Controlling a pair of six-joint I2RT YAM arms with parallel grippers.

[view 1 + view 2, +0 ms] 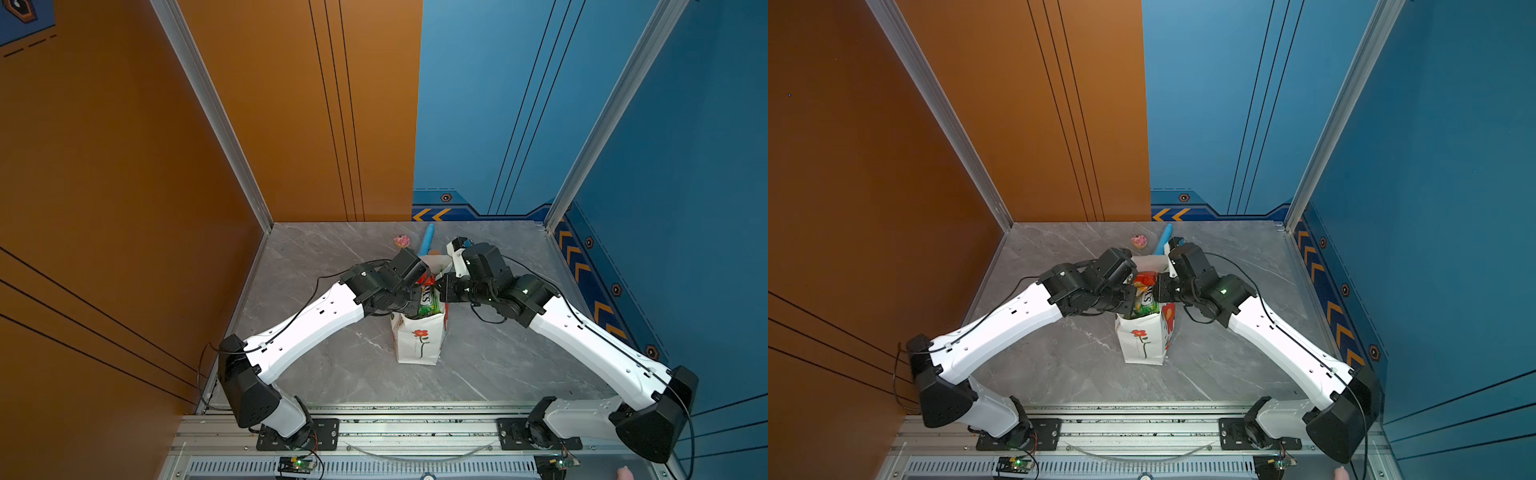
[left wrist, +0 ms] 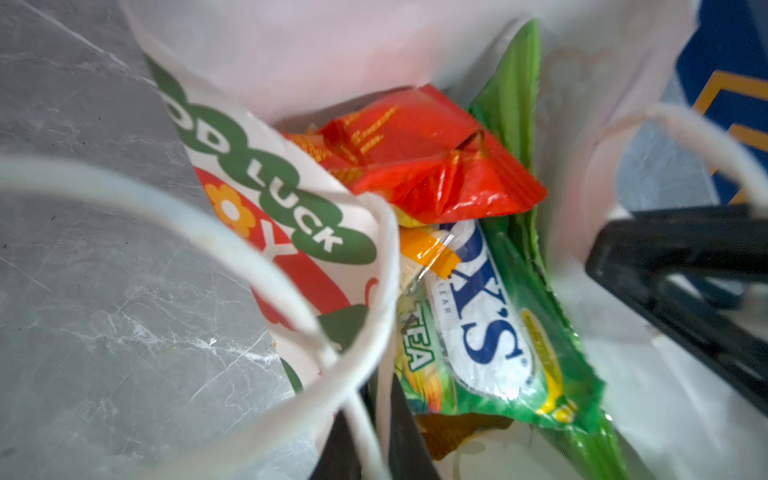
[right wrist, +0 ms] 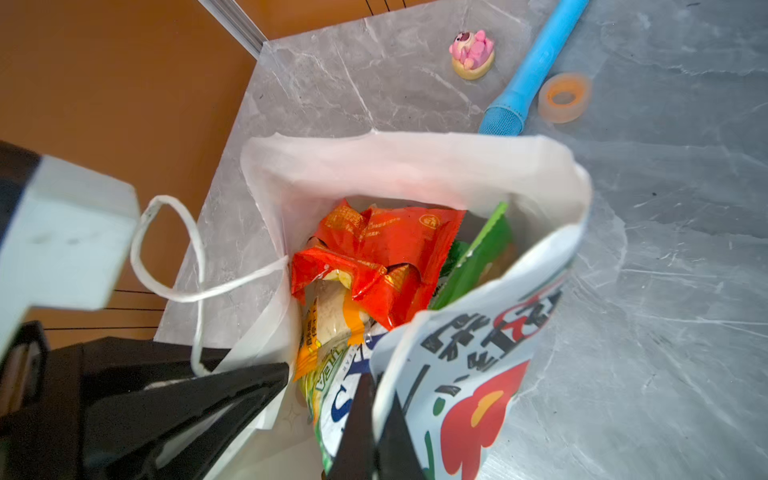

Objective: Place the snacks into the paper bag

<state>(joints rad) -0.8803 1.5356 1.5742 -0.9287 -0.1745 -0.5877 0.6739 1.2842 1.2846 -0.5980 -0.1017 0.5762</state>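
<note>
Paper bag (image 1: 417, 340) stands upright mid-table (image 3: 665, 291), both arms at its mouth. Your right gripper (image 3: 376, 411) is clamped on the bag's printed wall at the rim. The left gripper is nearly shut; its fingers sit at the opposite rim, half hidden behind a cord handle (image 2: 166, 199).

Risks as I judge them:
- That cord loops right across the left fingers, so backing out could snag it and tip the bag.
- The right grip is on thin paper only. Any sideways pull may tear the rim or drag the whole bag.
- The green FOX'S bag (image 2: 490, 332) rides high at the mouth, just beside both grippers, so a retreating finger could hook it back out.
- The red packet (image 3: 382, 249) lies loose on top and would spill first.

Count:
- One paper bag with two cord handles, the second at (image 2: 685, 124).
- At least four snacks visible inside: one red packet, one orange-and-clear packet (image 3: 332, 324), one green FOX'S bag, and one green chip bag (image 3: 478, 249) edge-on. A brownish scrap under the FOX'S may be a fifth, but I can't tell.
- No packets seen on the table.
- Non-task items beyond the bag: one pink toy (image 3: 472, 53), one blue tube (image 3: 532, 66), one tape roll (image 3: 564, 97).
</note>
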